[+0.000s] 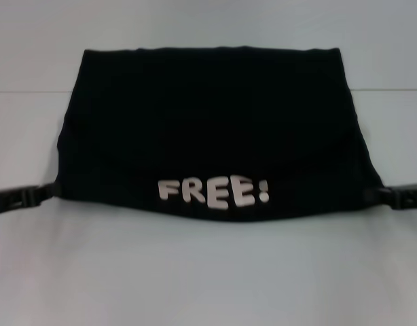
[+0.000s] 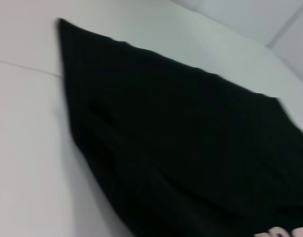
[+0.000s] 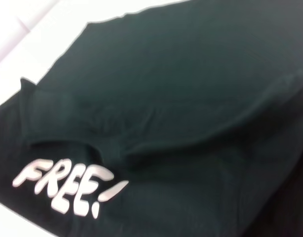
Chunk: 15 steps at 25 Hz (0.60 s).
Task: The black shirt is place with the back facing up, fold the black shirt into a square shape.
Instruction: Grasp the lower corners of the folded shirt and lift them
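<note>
Black shirt (image 1: 208, 129) folded on a white table (image 1: 208, 278), with a gripper at each near corner.

From left to right in the head view: the left gripper (image 1: 51, 191) reaches in level from the left edge, its tip meeting the shirt's near-left corner; its jaws pinch the cloth. The shirt lies at the table's centre, its long axis running left to right, the far edge straight and narrower, the near edge wider, held up off the table and bowed toward the robot. White lettering "FREE!" (image 1: 214, 192) sits along the near edge, reading upright from the robot's side. A folded layer lies above the lettering in the right wrist view. The right gripper (image 1: 375, 194) reaches in level from the right edge to the near-right corner; it likewise grips the cloth.
</note>
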### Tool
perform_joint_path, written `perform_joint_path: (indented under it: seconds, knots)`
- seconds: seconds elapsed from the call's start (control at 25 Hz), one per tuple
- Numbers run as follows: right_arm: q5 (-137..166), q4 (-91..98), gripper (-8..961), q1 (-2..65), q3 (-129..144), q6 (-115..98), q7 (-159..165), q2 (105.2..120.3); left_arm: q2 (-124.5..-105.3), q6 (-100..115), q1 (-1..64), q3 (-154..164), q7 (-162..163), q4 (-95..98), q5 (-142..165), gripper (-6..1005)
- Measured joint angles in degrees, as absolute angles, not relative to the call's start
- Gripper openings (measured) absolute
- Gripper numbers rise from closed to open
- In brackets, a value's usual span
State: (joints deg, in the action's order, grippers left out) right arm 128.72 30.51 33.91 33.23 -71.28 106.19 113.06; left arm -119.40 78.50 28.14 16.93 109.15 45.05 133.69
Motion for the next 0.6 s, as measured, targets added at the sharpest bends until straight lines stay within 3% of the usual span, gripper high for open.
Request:
perform_joint_path:
  seconds: [0.4,0.6]
  knots:
    - [129.01,33.3,41,21.97,25.45,-92.79,95.36,110.43,-119.4,105.09,19.58,8.77,110.45,53.24,134.86,0]
    - [129.14,33.31,41,16.38,24.96,-99.74,88.41,110.25,-119.52,112.25,17.26,5.52,108.17,54.0,139.35,0]
